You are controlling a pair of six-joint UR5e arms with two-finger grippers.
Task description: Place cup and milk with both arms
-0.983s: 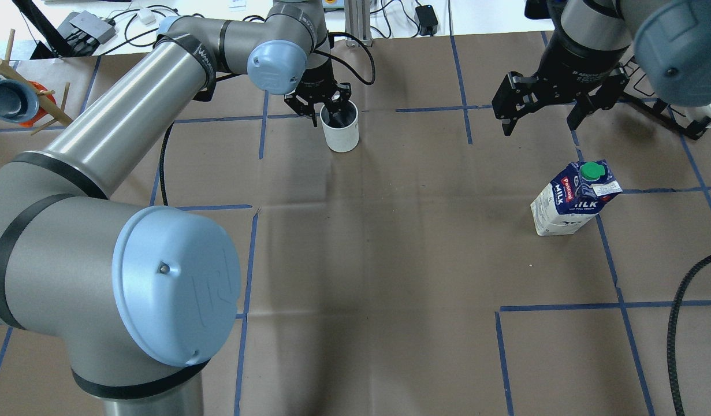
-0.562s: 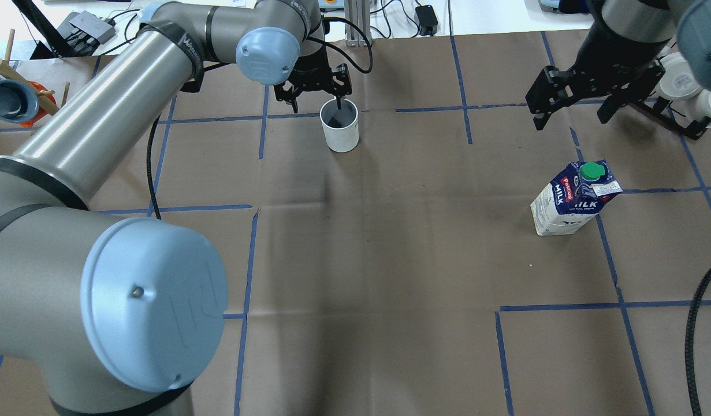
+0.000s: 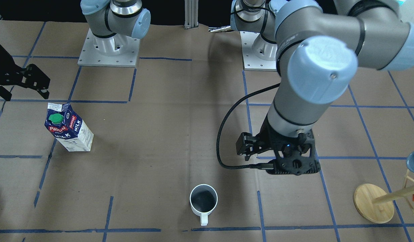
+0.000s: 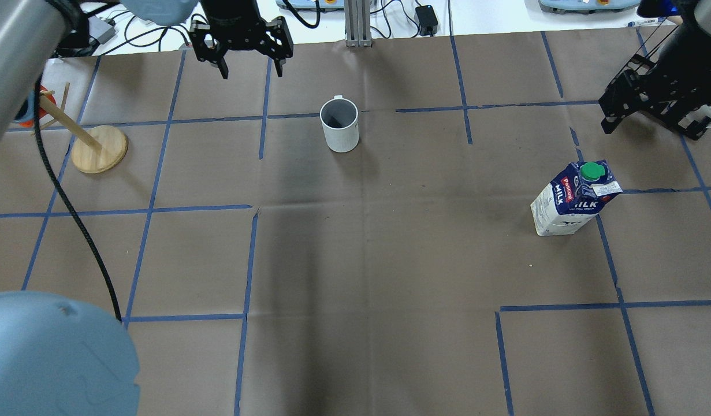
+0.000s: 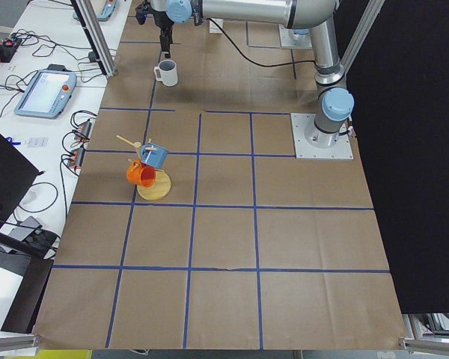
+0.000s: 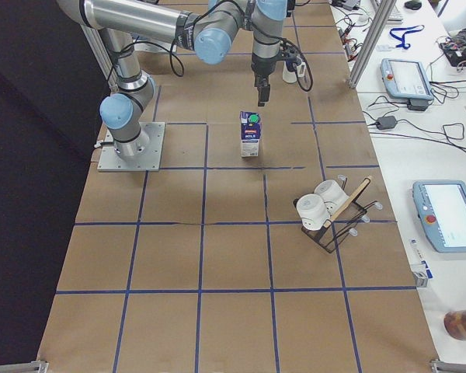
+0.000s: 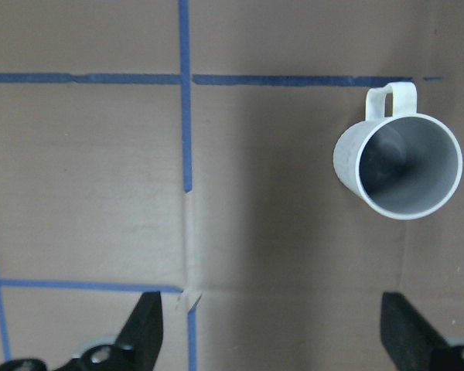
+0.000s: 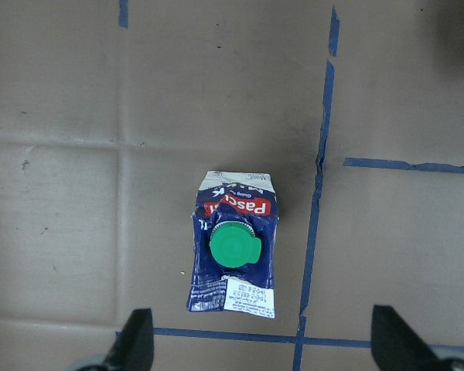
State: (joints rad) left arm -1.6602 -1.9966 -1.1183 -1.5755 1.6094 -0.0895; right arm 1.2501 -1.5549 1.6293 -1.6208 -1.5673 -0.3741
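the cup [image 4: 339, 124] stands upright on the brown paper of the table [image 4: 390, 260], near the far middle from the robot's side, empty, its grey inside showing and its handle turned away from the robot, right by a blue tape line [image 4: 436, 108]

the left gripper [image 4: 251, 65] hangs in the air off to the cup's left, well apart from it, jaws spread wide with nothing between them; in the left wrist view both black fingers [image 7: 145, 325] sit far apart at the bottom edge, with the cup up in the right corner

the milk [image 4: 574, 199] stands upright on the robot's right half of the table, green cap [image 4: 591, 171] on top, its base just beside another blue tape line

the right gripper [image 4: 648, 115] hovers clear of the carton, touching nothing, jaws also wide and empty; its wrist camera looks straight down on the cap, the carton lying between the lines of the two fingers [image 8: 135, 340]

cup and milk are well apart from each other

off on the left end a wooden mug stand [image 4: 99, 149] carries an orange cup [image 5: 141, 174] and a blue one [image 5: 155, 155], and on the right end a black rack [image 6: 334, 225] holds white cups
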